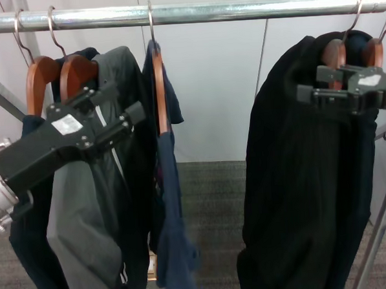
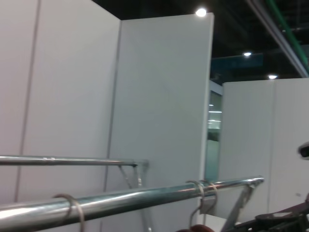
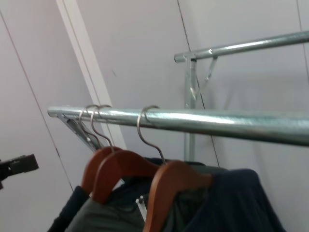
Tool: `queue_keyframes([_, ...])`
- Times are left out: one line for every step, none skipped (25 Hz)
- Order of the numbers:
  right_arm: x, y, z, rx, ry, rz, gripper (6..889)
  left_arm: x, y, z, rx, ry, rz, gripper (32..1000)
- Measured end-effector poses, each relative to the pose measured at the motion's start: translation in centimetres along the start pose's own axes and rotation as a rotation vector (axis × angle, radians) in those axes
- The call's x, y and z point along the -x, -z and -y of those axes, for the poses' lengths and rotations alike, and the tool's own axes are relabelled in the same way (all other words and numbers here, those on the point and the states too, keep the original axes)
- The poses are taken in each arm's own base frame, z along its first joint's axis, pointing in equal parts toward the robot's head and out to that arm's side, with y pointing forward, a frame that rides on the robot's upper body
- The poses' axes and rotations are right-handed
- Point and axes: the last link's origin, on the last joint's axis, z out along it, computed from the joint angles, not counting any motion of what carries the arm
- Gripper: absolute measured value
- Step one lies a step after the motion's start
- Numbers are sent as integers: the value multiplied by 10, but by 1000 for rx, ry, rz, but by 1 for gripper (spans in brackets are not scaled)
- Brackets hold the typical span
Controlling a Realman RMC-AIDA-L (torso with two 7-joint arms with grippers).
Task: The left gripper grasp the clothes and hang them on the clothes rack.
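Note:
The clothes [image 1: 170, 184], a navy T-shirt, hang from a reddish-brown wooden hanger [image 1: 159, 88] whose silver hook sits over the clothes rack [image 1: 238, 10], a shiny tube across the top. My left gripper [image 1: 127, 101] is just left of that hanger, in front of the grey jacket. It is open, holds nothing and stays clear of the T-shirt. The right wrist view shows the rack [image 3: 217, 121], the T-shirt [image 3: 241, 203] and its hanger [image 3: 169, 183]. My right gripper [image 1: 309, 81] is open and idle in front of the black coat.
A grey-and-dark zip jacket [image 1: 86, 208] hangs at the left on one wooden hanger, beside a navy garment on another. A long black coat [image 1: 305, 177] hangs at the right. Slanted metal supports [image 1: 384, 218] run down both sides. White wall panels stand behind, and a second rail [image 2: 63, 160] lies beyond.

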Motion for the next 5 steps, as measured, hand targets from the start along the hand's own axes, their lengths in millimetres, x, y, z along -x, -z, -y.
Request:
queue_keyframes([2,-2,0,5,3,7,822,-1,1,2,-7,-2,-4,699])
queue_keyframes([4,-3,-1,9,6,13,822,-2,1,2,-10,-3,-9,699])
queue_keyframes([5,-4,-1,11,8,20,822,-4,0,3,-9,-5,-15,699])
queue_keyframes([5,-5,-1,12,14,24,822,-5,-2,3,-7,-5,-20,699])
queue_keyframes([4,-6,-1,12,19,27,822,-6,-2,4,-6,-5,-22,699])
